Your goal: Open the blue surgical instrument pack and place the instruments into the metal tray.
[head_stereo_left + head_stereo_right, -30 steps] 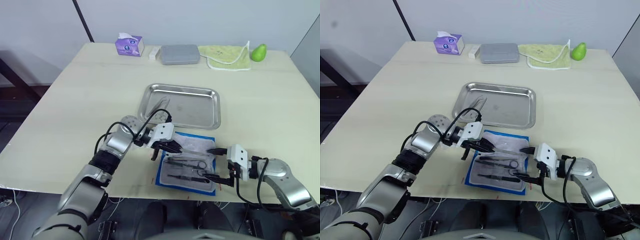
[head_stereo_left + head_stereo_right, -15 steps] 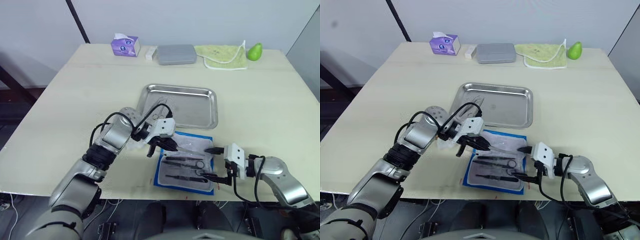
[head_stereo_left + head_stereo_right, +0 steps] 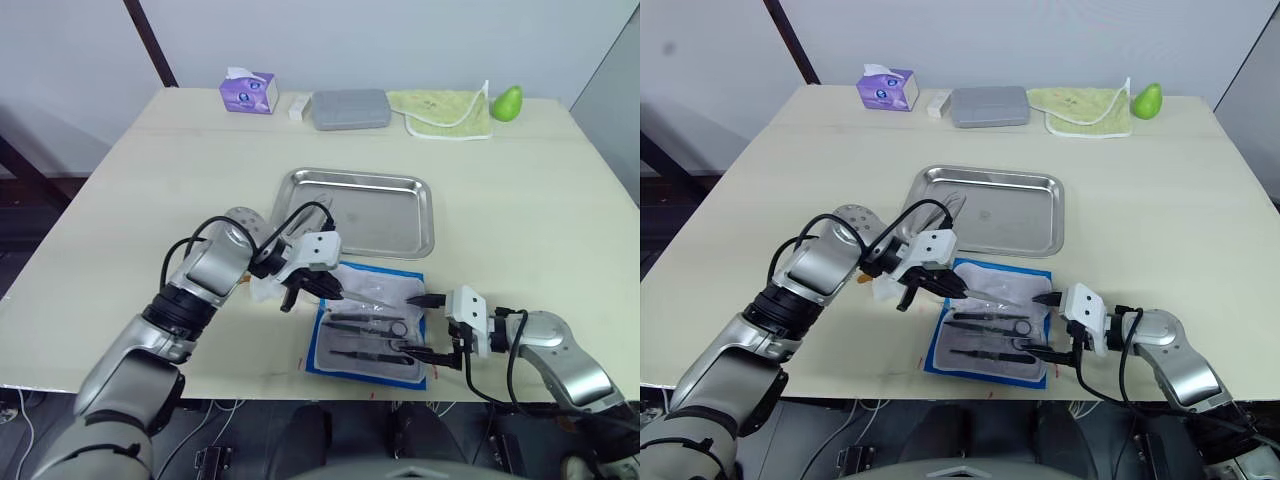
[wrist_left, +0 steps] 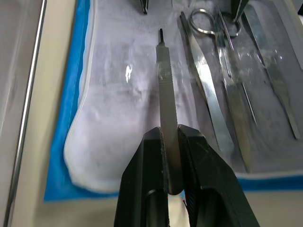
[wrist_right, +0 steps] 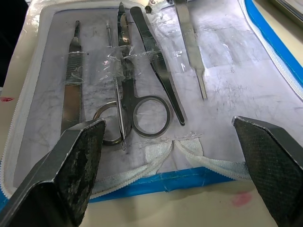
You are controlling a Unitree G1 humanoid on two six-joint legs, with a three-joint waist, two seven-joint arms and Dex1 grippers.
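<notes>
Left gripper (image 4: 169,142) pinching a scalpel handle (image 4: 166,90) over the open pack (image 3: 330,352); right gripper (image 5: 173,156) spread wide beside it.

Bright blue on the surgical instrument pack (image 3: 371,330), its border framing a whitish clear inner sheet (image 5: 227,61) with a white zipper edge. Dark-silver instruments (image 5: 142,80) glint on it. The metal tray (image 3: 362,207) is shiny steel grey on a pale beige tabletop (image 3: 520,220). Black fingers (image 4: 199,189) on the left gripper (image 4: 168,179). At the back: purple tissue box (image 3: 248,92), matte grey case (image 3: 349,108), yellow-green cloth (image 3: 447,108), green pear (image 3: 507,102).
</notes>
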